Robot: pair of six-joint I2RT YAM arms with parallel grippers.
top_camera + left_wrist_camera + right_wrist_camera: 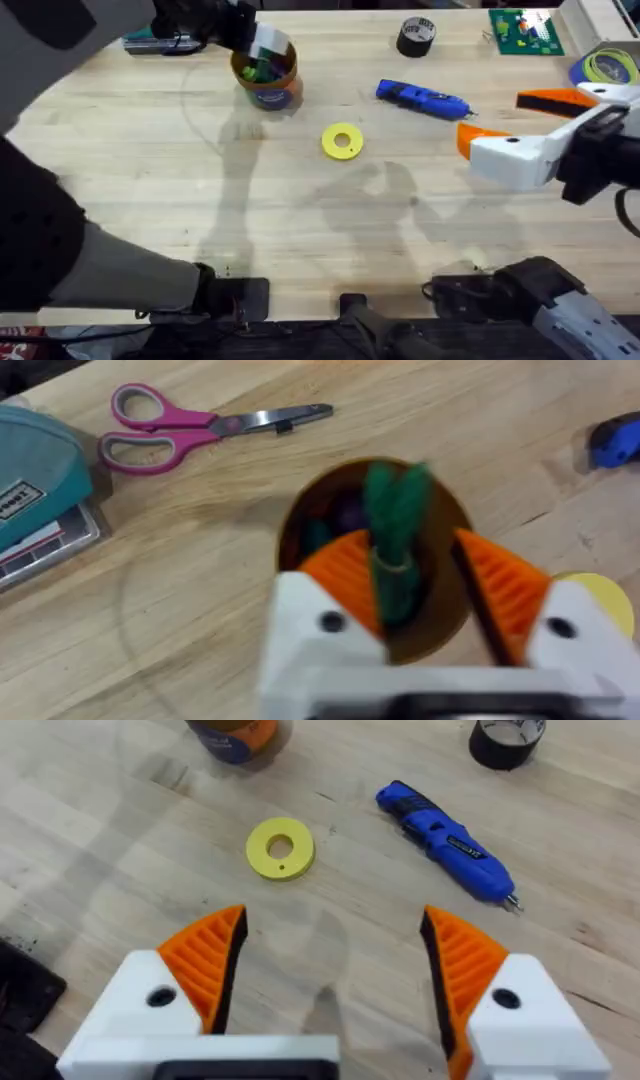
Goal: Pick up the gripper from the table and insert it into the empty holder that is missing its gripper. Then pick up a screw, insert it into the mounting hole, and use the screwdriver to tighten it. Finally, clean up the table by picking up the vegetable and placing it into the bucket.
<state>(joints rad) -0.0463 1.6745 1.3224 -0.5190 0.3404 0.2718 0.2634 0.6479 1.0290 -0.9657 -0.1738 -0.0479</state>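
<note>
Two arms: both over the table [300, 230], light plank wood, seams visible.
Left arm: reached far across from lower left, large and dark under the overhead camera, ended over the bucket [268, 76].
Right arm: came in from the right edge, wrist low over the table's right side.
Left gripper [425, 595]: pads apart, the vegetable [393, 530] against one orange pad, hanging in the bucket mouth; firm grip or not, couldn't tell.
Right gripper [335, 955]: wide open, nothing between the pads, above bare wood.
Bucket: ochre cup, dark blue label band, far left-centre; label text unreadable.
Screwdriver [422, 98]: blue, lay flat right of the bucket, metal tip toward the right gripper; side print too small to read.
Teal case [35, 475]: white label, letters not legible.
Scissors [190, 430]: pink handles, closed, near the case.
Tape roll [416, 36]: black, far edge.
Yellow ring [342, 140]: flat, mid-table.
</note>
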